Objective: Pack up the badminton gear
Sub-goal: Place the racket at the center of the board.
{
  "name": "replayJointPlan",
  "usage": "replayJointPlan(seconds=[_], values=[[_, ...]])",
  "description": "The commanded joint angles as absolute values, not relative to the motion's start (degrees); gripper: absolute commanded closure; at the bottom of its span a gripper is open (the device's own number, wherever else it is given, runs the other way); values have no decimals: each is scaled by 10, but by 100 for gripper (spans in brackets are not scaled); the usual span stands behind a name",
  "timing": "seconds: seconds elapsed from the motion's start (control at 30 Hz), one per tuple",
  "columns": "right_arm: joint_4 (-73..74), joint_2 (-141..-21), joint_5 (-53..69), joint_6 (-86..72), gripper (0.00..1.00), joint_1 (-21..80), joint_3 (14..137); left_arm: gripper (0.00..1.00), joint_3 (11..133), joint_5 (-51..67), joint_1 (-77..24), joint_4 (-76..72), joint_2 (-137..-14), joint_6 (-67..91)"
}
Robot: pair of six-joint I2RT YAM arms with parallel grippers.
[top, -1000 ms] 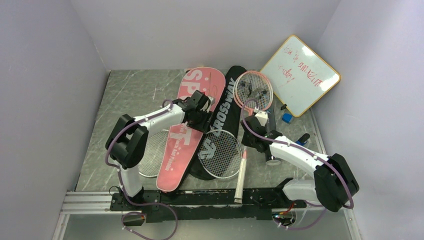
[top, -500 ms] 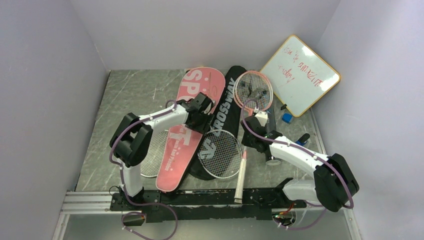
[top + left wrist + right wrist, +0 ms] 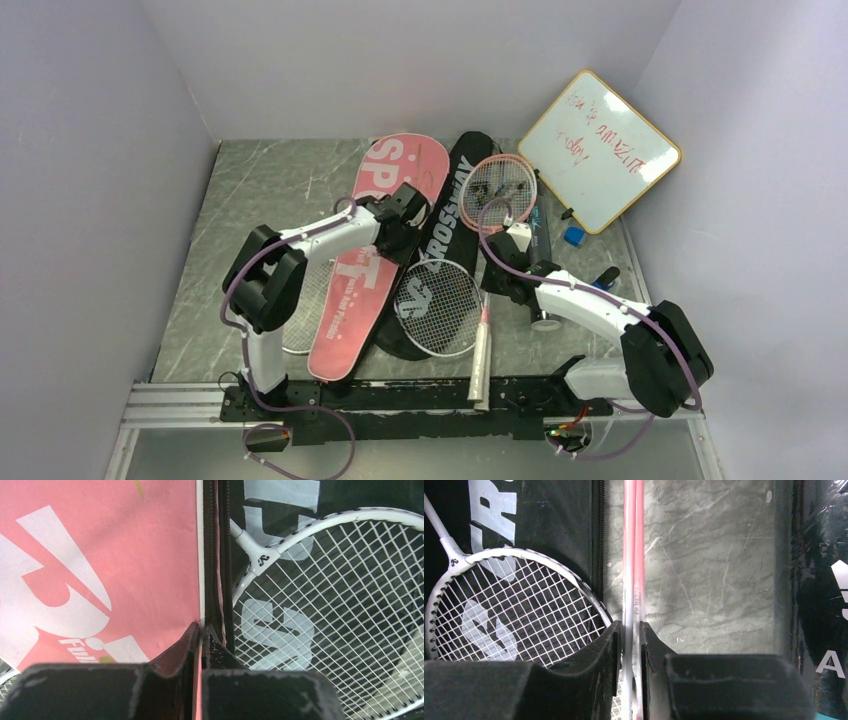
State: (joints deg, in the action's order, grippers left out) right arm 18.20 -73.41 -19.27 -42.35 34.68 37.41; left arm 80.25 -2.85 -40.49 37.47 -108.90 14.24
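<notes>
Since the pink cover (image 3: 100,555) looked floppy, the left tool (image 3: 201,627) pinched its edge, and the right tool (image 3: 630,625) straddled the skinny shaft of the pink racket (image 3: 633,555), clamped or not, couldn't tell.

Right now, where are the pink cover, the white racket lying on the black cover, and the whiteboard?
pink cover (image 3: 430,160): top view, its wide far end.
white racket (image 3: 438,307): top view, the strings of its head.
whiteboard (image 3: 598,150): top view, its white writing surface.
</notes>
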Motion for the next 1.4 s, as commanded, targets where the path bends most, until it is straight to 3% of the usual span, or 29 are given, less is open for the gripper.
replayJointPlan(seconds=[0.0, 0.27, 0.33, 0.43, 0.53, 0.63, 0.7, 0.73, 0.93, 1.37], values=[[161, -719, -194, -410, 78, 345, 382, 95, 847, -1, -404, 404, -1039, 134], [164, -732, -192, -397, 96, 345, 389, 95, 888, 104, -362, 439, -1024, 95], [164, -728, -194, -396, 93, 345, 389, 95, 879, 132, -346, 427, -1013, 89], [161, -732, -194, -390, 78, 345, 391, 95, 857, 159, -333, 397, -994, 87], [156, -751, -193, -384, 73, 345, 396, 95, 837, 172, -331, 370, -979, 87], [159, -768, -199, -385, 81, 345, 404, 95, 812, 172, -331, 341, -964, 92], [165, -763, -204, -387, 97, 345, 410, 95, 785, 167, -331, 314, -945, 95], [168, -755, -206, -386, 100, 345, 413, 95, 773, 160, -331, 300, -938, 97], [225, -687, -215, -372, 100, 345, 437, 95, 723, 140, -327, 236, -896, 105], [370, -556, -88, -371, 100, 356, 437, 95, 689, 167, -302, 196, -868, 121]])
